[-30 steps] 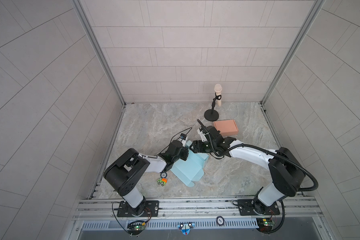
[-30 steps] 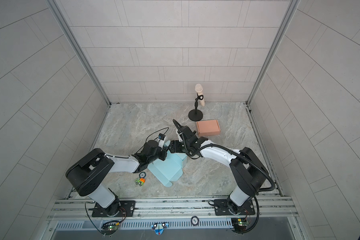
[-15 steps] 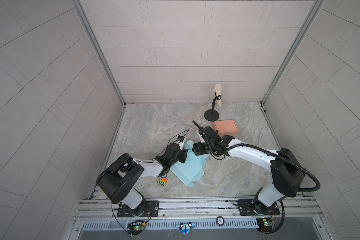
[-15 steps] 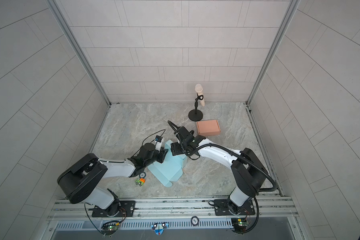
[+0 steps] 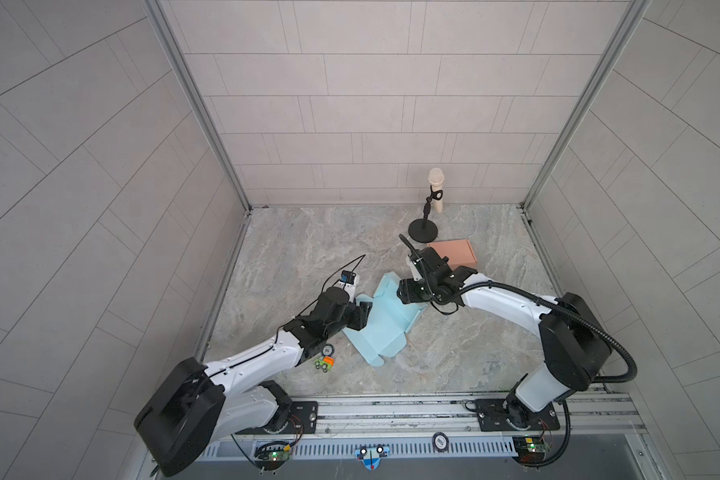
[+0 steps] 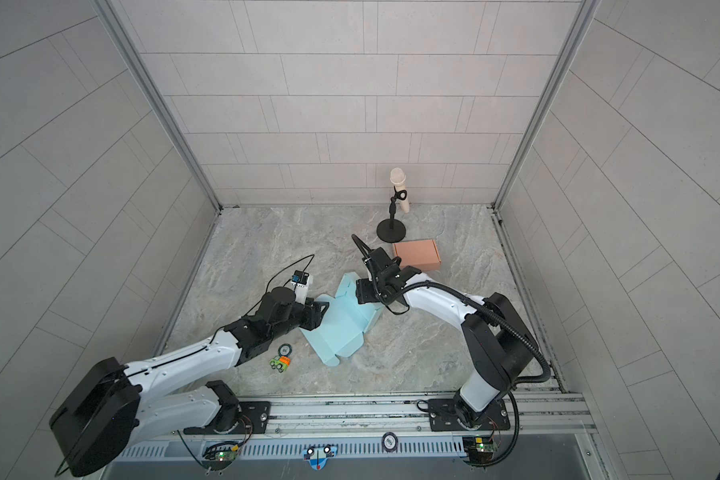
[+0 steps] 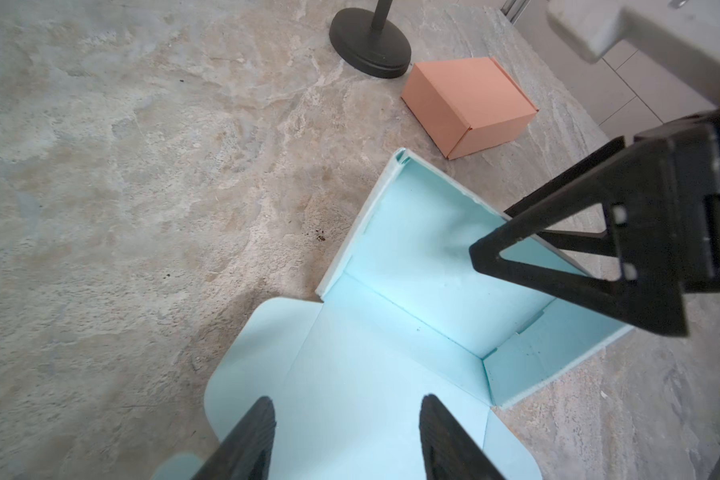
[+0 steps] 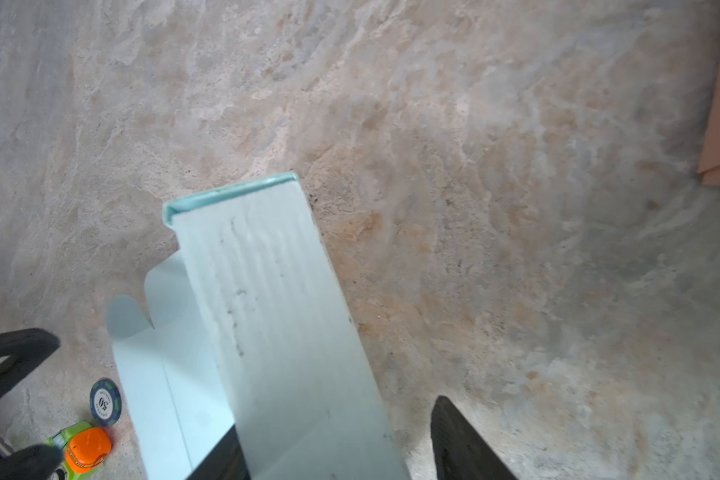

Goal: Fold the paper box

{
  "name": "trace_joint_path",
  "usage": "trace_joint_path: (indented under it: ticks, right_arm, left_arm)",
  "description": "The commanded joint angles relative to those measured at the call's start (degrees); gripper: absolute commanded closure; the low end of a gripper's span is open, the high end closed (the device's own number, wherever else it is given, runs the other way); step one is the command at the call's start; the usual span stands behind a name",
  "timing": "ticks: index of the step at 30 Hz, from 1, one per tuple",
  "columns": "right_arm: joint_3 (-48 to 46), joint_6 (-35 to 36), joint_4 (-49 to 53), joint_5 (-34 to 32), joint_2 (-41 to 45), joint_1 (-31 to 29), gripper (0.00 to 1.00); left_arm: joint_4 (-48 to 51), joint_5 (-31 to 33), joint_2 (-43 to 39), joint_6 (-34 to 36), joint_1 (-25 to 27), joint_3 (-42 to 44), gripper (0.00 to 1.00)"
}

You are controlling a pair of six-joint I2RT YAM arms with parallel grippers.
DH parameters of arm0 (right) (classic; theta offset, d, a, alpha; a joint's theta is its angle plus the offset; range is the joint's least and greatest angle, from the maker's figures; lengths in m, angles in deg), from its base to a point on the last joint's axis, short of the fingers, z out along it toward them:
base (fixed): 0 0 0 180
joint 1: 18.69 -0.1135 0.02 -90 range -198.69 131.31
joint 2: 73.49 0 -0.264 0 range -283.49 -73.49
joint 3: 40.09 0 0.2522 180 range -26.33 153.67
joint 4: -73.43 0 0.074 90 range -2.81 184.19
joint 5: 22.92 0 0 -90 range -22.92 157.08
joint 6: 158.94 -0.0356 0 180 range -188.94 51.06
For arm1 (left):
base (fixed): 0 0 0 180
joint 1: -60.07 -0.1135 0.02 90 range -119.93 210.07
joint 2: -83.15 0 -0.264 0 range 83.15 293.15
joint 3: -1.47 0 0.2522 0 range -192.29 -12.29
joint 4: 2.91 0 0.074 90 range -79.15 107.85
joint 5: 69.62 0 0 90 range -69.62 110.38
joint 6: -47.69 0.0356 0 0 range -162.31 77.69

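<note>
Left gripper (image 5: 366,316) sits a bit left of centre in both top views. Its fingers are spread with nothing pinched, right over the flat rounded flap of the light blue paper box (image 5: 385,328). Just below it are a poker chip (image 5: 328,349) and a little green-and-orange toy car (image 5: 324,365). The box lies mid-frame on the marble tabletop (image 5: 308,249), two walls standing and the rest flat. Right gripper (image 5: 400,293) straddles one upright wall, fingers loose, a gap showing beside the wall. Upper right are a closed salmon cardboard box (image 5: 454,253) and a microphone on a stand (image 5: 436,187).
</note>
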State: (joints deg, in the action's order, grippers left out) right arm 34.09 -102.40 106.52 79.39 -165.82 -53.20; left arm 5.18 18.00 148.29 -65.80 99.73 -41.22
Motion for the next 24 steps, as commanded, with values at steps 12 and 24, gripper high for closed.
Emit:
trace_joint_path:
  ticks: [12,24]
  right_arm:
    - [-6.4,-2.2,-8.2,5.8,-1.3,6.1,0.39]
    - [-8.4,-2.8,-10.0,6.6,-1.3,6.8,0.39]
  left_arm:
    - [25.0,-10.9,-7.0,-7.9,-13.9,-6.1,0.2]
    - [3.9,-23.8,2.5,-16.9,-15.7,1.0,0.11]
